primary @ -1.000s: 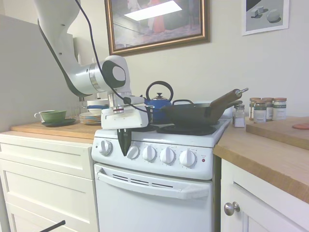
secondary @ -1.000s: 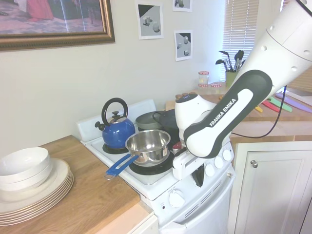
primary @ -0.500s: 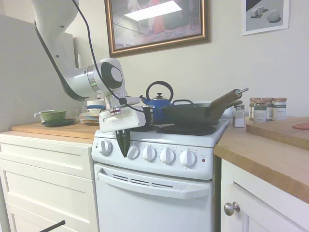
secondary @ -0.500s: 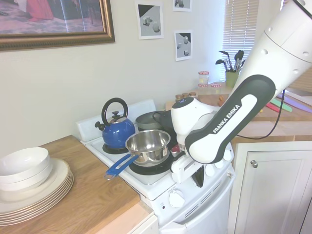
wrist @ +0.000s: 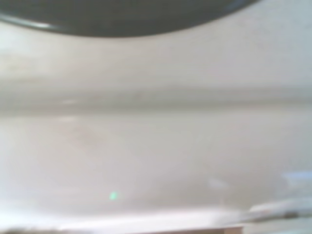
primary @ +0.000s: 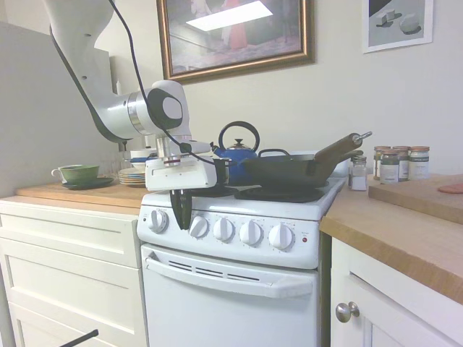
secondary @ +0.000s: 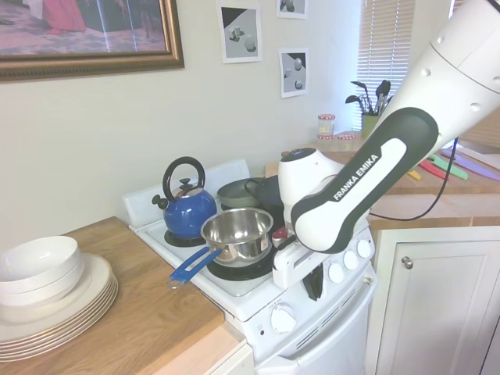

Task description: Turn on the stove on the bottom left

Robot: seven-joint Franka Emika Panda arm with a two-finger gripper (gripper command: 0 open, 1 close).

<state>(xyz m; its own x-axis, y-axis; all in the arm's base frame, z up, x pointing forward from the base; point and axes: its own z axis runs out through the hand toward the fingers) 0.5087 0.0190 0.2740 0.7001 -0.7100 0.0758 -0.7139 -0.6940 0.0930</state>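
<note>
Narrow white electric stove (primary: 239, 282) stands between the white cabinet drawers (primary: 69, 267) under a wood counter and a second wood-topped counter (primary: 394, 231). Front panel carries 5 round white knobs in a row; the far-left knob (primary: 158, 220) and the second knob (primary: 198, 227) flank the gripper. Small red light (primary: 304, 239) sits at the panel's far end, white oven-door handle (primary: 231, 278) below.

White arm's two-finger gripper (primary: 180, 219) hangs pointing down in front of the knob panel, dark fingers (primary: 181, 206) close together, tips between the far-left and second knobs. From the first exterior view the fingers look nearly or fully closed with nothing visibly between them; whether they touch the panel or a knob cannot be told. In the second exterior view the gripper (secondary: 312, 287) is mostly hidden by the arm's forearm.

On the cooktop: blue kettle with black handle (secondary: 186, 205) at the back, shiny steel saucepan with blue handle (secondary: 237, 234) on the front burner, dark wok-style pan with wooden handle (primary: 289, 170) on the other side.

Stack of white plates and bowls (secondary: 43, 297) on the near counter; green cup on saucer (primary: 78, 173); spice jars (primary: 396, 164) against the wall.

Wrist view is blurred: pale white surface with a dark curved edge (wrist: 126, 19) at one side.
</note>
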